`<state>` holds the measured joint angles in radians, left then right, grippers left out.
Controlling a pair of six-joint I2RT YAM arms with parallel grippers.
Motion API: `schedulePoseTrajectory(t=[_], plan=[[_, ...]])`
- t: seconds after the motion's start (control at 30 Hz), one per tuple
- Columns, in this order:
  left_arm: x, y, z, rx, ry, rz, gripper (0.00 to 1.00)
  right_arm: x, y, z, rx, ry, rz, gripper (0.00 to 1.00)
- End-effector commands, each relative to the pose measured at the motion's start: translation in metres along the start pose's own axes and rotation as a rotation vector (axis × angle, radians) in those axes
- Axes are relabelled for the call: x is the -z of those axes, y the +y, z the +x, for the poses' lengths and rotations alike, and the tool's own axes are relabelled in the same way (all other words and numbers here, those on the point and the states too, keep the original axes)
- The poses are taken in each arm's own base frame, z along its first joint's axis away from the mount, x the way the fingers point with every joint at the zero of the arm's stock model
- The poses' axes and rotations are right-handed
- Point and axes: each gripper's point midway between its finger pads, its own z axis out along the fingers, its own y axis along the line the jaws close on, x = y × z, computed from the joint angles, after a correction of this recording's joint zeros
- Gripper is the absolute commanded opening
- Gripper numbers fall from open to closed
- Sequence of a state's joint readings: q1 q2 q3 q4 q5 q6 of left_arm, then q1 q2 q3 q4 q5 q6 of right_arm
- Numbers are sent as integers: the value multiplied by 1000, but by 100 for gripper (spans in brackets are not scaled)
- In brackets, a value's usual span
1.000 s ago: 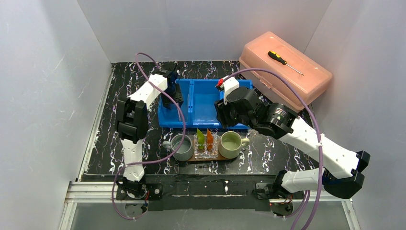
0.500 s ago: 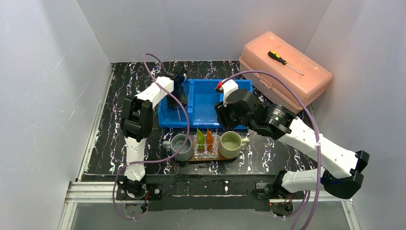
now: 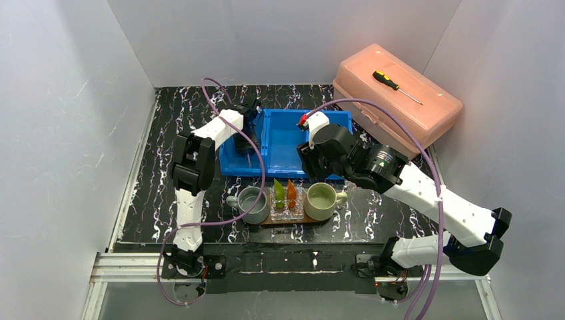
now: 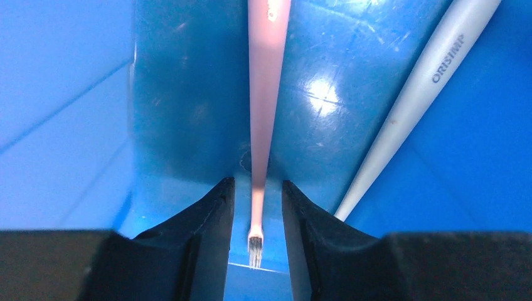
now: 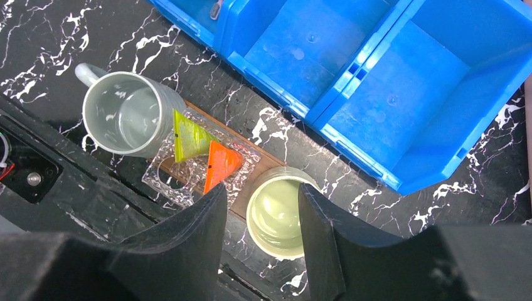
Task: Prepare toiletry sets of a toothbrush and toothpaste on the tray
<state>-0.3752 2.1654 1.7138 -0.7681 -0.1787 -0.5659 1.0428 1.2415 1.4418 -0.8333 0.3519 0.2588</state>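
1. Reaching down into the left end of the blue bin (image 3: 286,143), the left gripper (image 4: 257,188) is low over the bin floor.
2. A pink toothbrush (image 4: 266,94) lies flat there, right between the two black fingers (image 4: 210,219). Its bristle end sits in the gap.
3. The jaws are close to the brush on both sides. A thin strip of blue shows on each side, so they are apart and not squeezing it.
4. A pale toothbrush (image 4: 414,94) lies just beside it, outside the fingers.
5. The right gripper (image 5: 262,188) hangs high above the tray (image 5: 266,164). Its jaws are half open and nothing is in them.
6. The tray lies on the black table (image 3: 166,133), near the front side of the bin.
7. A grey mug (image 5: 164,103) stands on the left end of the tray. A green mug (image 5: 251,207) stands on the right end. Both are upright.
8. Between the mugs sits a clear holder (image 5: 169,185). A green tube (image 5: 188,135) and an orange tube (image 5: 219,164) stand in it side by side. The green one is nearer the grey mug.
9. A pink box (image 3: 400,107) sits at the far right of the table. A screwdriver (image 3: 393,85) lies on its lid.
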Motion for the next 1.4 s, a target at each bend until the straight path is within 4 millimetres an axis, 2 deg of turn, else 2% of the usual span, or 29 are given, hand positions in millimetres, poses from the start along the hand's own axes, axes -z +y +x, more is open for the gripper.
schedulePoseTrajectory(t=[0.0,0.3,0.43,0.6,0.73,0.97,1.37], plan=[[-10,11,9,-6,11,-45,30,0,2,-4,2,-9,-10,54],[-20,15,18,-14,28,-59,12,1,3,-4,-6,-7,-13,54],[-21,18,20,-18,21,-67,0,1,5,-4,-9,-4,-20,54],[-13,21,16,-18,-10,-62,0,1,6,-5,-14,-8,-24,53],[6,21,6,-10,-63,-45,0,4,7,-8,-19,-15,-30,53],[52,20,-16,-2,-176,11,0,6,7,-9,-26,-23,-34,53],[119,13,-32,19,-295,147,0,10,15,-14,-54,-39,-78,53]])
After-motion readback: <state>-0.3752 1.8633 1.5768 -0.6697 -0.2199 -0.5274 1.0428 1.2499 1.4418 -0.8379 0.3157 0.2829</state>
